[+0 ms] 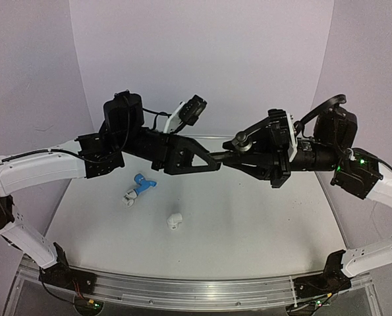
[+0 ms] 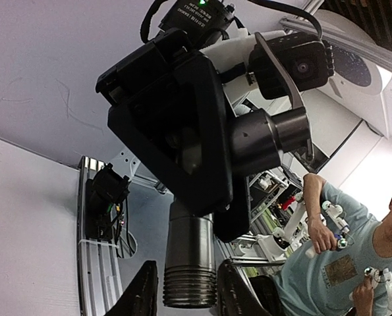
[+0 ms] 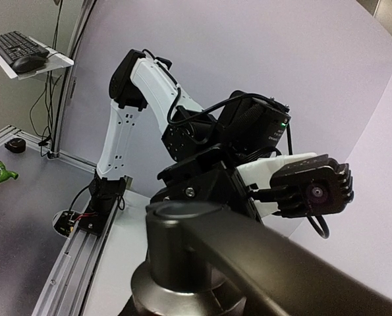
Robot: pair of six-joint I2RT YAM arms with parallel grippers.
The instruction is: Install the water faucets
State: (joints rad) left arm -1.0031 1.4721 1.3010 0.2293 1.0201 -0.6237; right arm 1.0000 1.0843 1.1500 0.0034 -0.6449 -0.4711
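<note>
- Left hand (image 2: 186,299) up in mid-air, fingers (image 2: 143,293) flanking the threaded end (image 2: 189,276) of the metal faucet (image 2: 261,135) — close against it on both sides, yet cannot tell whether truly pinching or a shade apart.
- Right hand (image 1: 238,157) pinched on the same metal faucet from the opposite side, lever handle (image 3: 261,257) standing clear of the grip.
- Judged a hand-over or shared hold between the two arms, well above the desk (image 1: 248,224).
- To do it well: seat the left fingers squarely on the sides of the thread, not on its very tip; make sure of a firm pinch before loosening the other grip; keep the faucet's axis as it is — no twisting against the opposite hold.
- Beware round, ridged metal between flat pads: apt to roll or slip, and a drop from this height would send it onto the desk.
- Further out, down on the desk: blue faucet (image 1: 143,184) lying on its side, touching a white fitting (image 1: 129,198) — screwed in or merely resting against it, cannot tell.
- Second white fitting (image 1: 174,221) near these, toward the near edge, untouched.
</note>
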